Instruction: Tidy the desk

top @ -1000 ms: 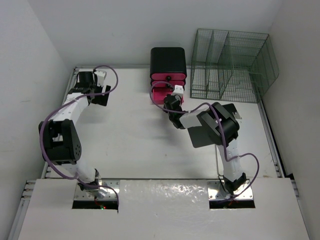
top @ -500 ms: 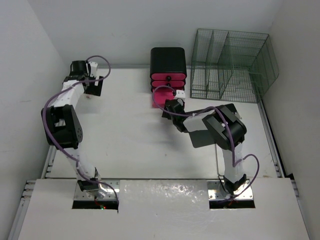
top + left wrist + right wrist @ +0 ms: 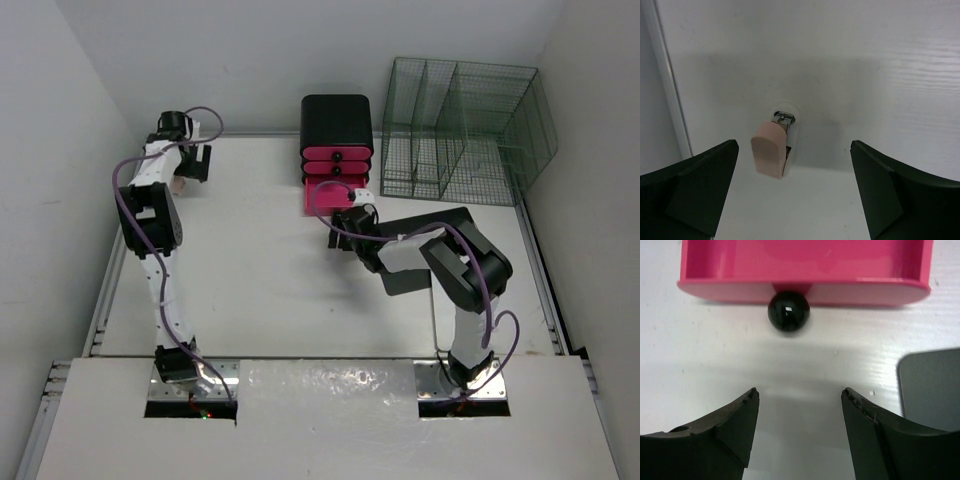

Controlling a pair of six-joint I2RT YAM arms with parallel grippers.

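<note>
The white tabletop [image 3: 260, 290] fills the frame's middle. At center, your right fingers [image 3: 725, 435] stand open and empty before the black knob [image 3: 788, 311] of the pink drawer [image 3: 805, 265]. Upper left, your left fingers [image 3: 695, 190] spread wide, a stapler [image 3: 771, 150] showing between them.

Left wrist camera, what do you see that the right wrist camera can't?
Only the left wrist view shows a small pink stapler on the desk, near a grey rail. Only the right wrist view shows a pink drawer pulled out, its round black knob, and the corner of a dark grey mat. Both show white desk and open fingers holding nothing: the left gripper and the right gripper.
</note>
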